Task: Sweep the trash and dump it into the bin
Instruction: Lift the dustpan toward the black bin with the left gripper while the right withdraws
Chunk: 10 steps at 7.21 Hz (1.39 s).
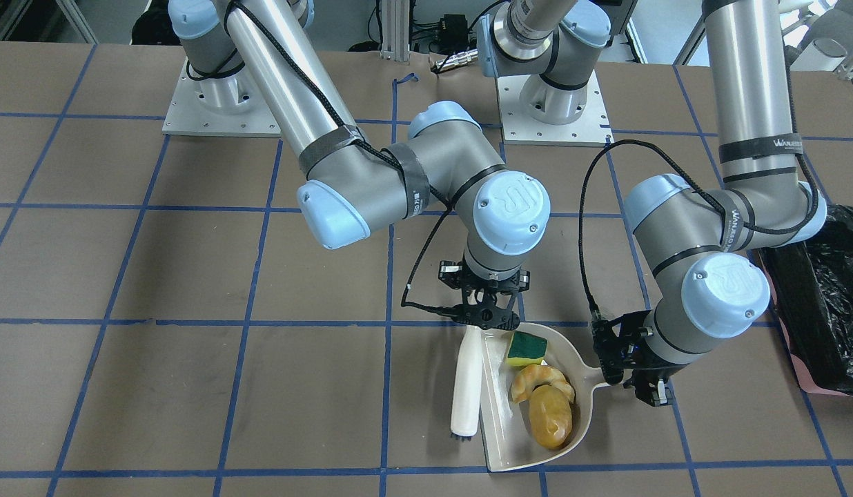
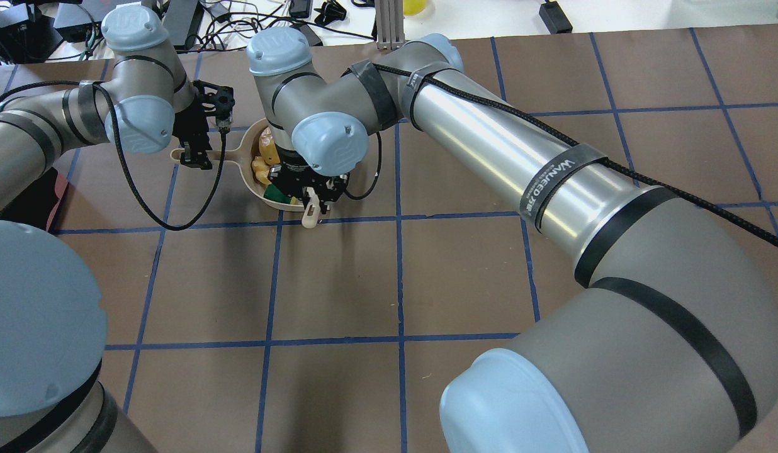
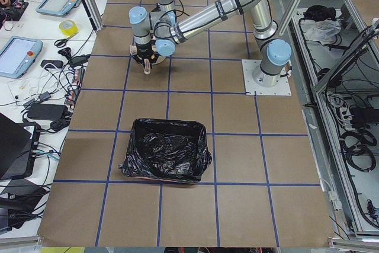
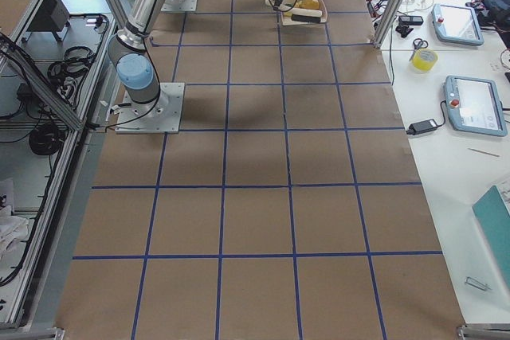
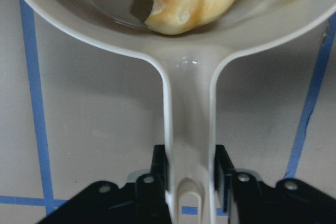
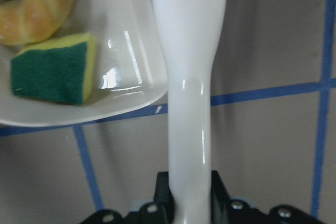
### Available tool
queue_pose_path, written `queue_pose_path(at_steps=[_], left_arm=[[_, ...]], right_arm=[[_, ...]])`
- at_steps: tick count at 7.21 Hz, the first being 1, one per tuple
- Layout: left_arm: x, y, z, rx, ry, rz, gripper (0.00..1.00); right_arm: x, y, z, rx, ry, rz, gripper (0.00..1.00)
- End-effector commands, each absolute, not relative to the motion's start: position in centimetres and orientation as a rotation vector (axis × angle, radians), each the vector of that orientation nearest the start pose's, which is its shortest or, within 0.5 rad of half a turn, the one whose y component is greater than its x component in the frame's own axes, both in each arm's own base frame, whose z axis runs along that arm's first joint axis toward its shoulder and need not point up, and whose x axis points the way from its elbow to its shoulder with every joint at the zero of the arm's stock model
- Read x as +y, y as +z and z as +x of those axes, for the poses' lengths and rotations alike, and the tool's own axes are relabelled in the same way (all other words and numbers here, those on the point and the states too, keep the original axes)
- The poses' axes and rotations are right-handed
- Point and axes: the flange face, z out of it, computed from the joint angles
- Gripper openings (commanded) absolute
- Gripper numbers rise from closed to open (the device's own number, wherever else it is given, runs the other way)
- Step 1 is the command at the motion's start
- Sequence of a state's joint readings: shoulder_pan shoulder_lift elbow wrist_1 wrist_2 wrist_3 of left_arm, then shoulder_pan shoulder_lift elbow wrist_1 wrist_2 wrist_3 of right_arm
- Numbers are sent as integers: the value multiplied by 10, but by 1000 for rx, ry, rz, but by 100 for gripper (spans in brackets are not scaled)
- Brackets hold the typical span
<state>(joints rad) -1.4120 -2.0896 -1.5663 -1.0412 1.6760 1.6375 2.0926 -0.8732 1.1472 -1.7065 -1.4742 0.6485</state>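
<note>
Your sweeping looked finished at this moment: the green-and-yellow sponge piece (image 1: 526, 348), the croissant (image 1: 537, 378) and the potato-like lump (image 1: 551, 416) all sat inside the beige dustpan (image 1: 495, 390), bunched toward its rounded back wall, and none of the trash showed on the brown counter (image 1: 192, 276). Your left pincer (image 5: 190, 170) was clamped on the dustpan's handle near its end, a finger on each side. Your right pincer (image 6: 190, 182) was closed on the handle of the white brush (image 1: 466, 386), which lay along the pan's open straight edge, just beside it; whether it touched the lip could not be told. So I judged the step in hand to be the change from sweeping to dumping. The bin (image 3: 166, 158), lined with its black bag, stood well apart from the pan, off toward the robot's left end of the counter. The next move would have called on you to clear the brush from the pan's mouth, raise the pan with its open edge tilted slightly up so nothing rolled out, carry it leftward over the bin, and only there tip it.
</note>
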Motion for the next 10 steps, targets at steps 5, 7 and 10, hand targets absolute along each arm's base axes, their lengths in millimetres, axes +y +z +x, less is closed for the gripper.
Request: queue_pose_path(at_steps=[5, 7, 10], left_arm=[[-660, 275, 106, 2400, -132, 1992, 2], [-640, 299, 185, 2394, -118, 2008, 1], [-604, 384, 306, 2413, -82, 2061, 1]], right_arm=[[-595, 351, 205, 3232, 273, -41, 0], [-595, 362, 100, 3229, 264, -4, 0], [-594, 319, -11, 3239, 122, 40, 0]])
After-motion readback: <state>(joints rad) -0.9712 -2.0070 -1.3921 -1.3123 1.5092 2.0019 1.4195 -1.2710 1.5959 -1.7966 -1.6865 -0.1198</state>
